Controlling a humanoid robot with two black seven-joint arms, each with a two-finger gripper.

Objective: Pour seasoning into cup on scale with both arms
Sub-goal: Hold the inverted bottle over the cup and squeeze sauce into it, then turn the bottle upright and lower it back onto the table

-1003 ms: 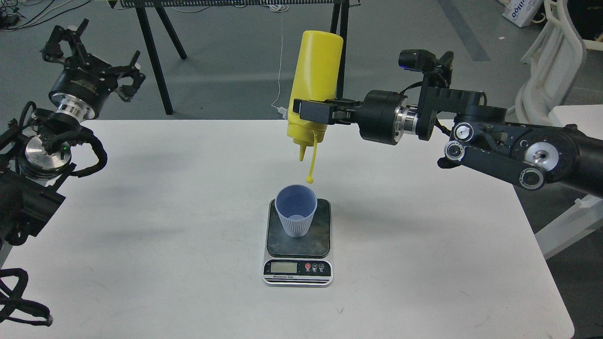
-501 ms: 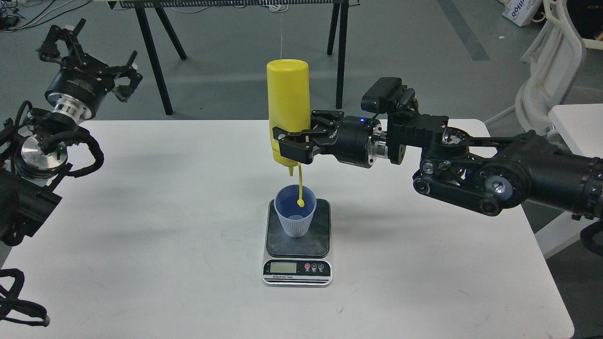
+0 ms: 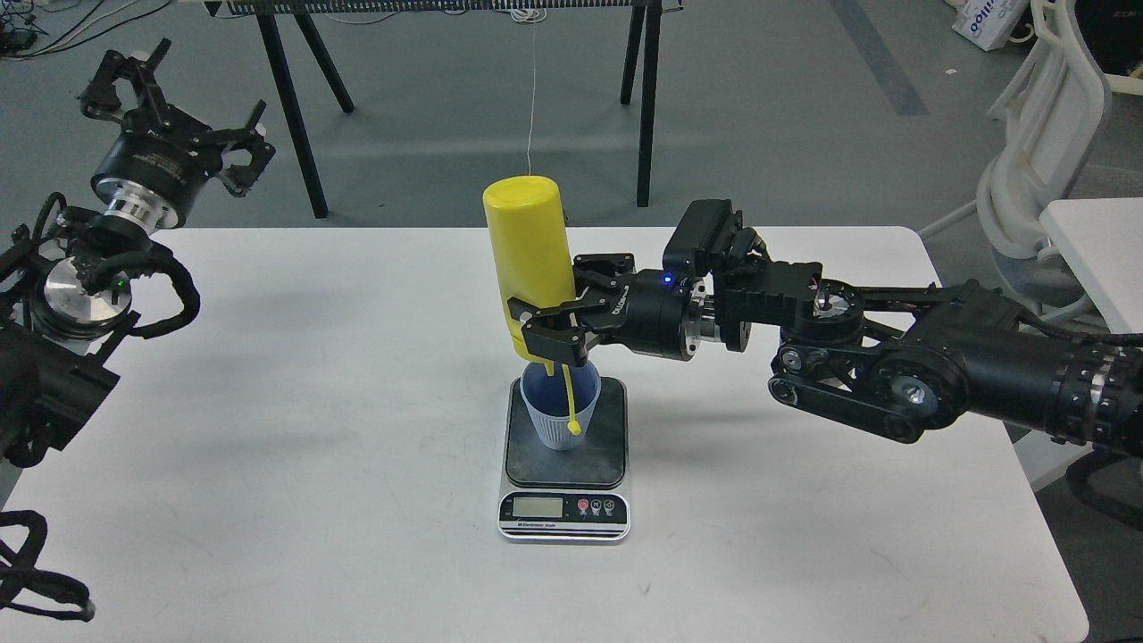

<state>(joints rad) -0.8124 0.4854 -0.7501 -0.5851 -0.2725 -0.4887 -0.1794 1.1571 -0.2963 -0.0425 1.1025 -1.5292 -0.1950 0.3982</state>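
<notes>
The yellow seasoning bottle (image 3: pixel 529 259) hangs upside down, nozzle end down, right over the light blue-grey ribbed cup (image 3: pixel 561 413). Its thin tethered cap (image 3: pixel 574 429) dangles in front of the cup's wall. My right gripper (image 3: pixel 546 335) is shut on the bottle's lower end, close above the cup's rim. The nozzle tip reaches below the fingers. The cup stands on the dark plate of the scale (image 3: pixel 564 509) at the table's middle front. My left gripper (image 3: pixel 174 98) is held up at the far left, off the table's back edge, open and empty.
The white table (image 3: pixel 312 402) carries only the scale and cup. Black trestle legs (image 3: pixel 295 107) stand on the grey floor behind it. A white chair (image 3: pixel 1045 134) and a second white table edge (image 3: pixel 1098 250) are at the right.
My right arm has swung left and down with the inverted bottle, bringing its nozzle end from high above the cup to just over the rim. The left arm has barely moved.
</notes>
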